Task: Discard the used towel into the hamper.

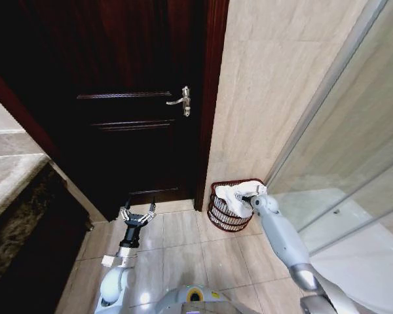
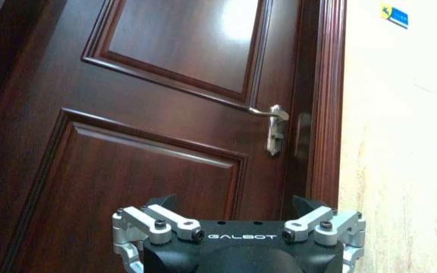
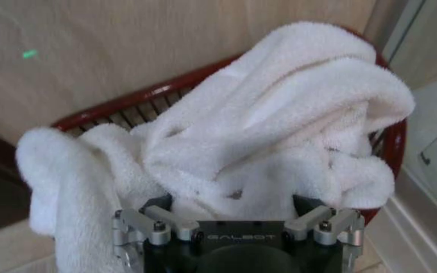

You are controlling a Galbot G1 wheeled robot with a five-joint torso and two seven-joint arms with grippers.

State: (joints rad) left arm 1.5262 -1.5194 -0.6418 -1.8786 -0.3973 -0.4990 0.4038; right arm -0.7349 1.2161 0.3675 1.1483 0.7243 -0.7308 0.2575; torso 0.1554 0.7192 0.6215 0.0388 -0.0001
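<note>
Beige floor tiles (image 1: 183, 242) run up to a dark wooden door (image 1: 131, 98) with a metal lever handle (image 1: 181, 100), and a pale tiled wall (image 1: 262, 91) stands on the door's right, meeting a glass shower panel (image 1: 354, 150) farther right. At the foot of that wall, in the corner between the door frame and the glass, sits the hamper (image 1: 219, 218), a reddish-brown wire basket with its flat back against the wall. A white towel (image 1: 232, 198) is heaped in it, filling the top and spilling over the rim; in the right wrist view the towel (image 3: 279, 131) bulges above the red rim (image 3: 127, 99), with one fold hanging outside the hamper's edge. The right gripper (image 1: 255, 193) reaches over the hamper's right-hand rim, on the glass side, right at the towel. In its wrist view the right gripper (image 3: 238, 199) has its fingers spread wide, with towel lying between and against them, not pinched. The left gripper (image 1: 138, 212) hangs low over the floor in front of the door, well apart from the hamper, pointing toward the door; its fingers are spread too, with nothing between them. From the left wrist the gripper (image 2: 238, 207) faces the door's lower panels and the lever handle (image 2: 273, 126).
</note>
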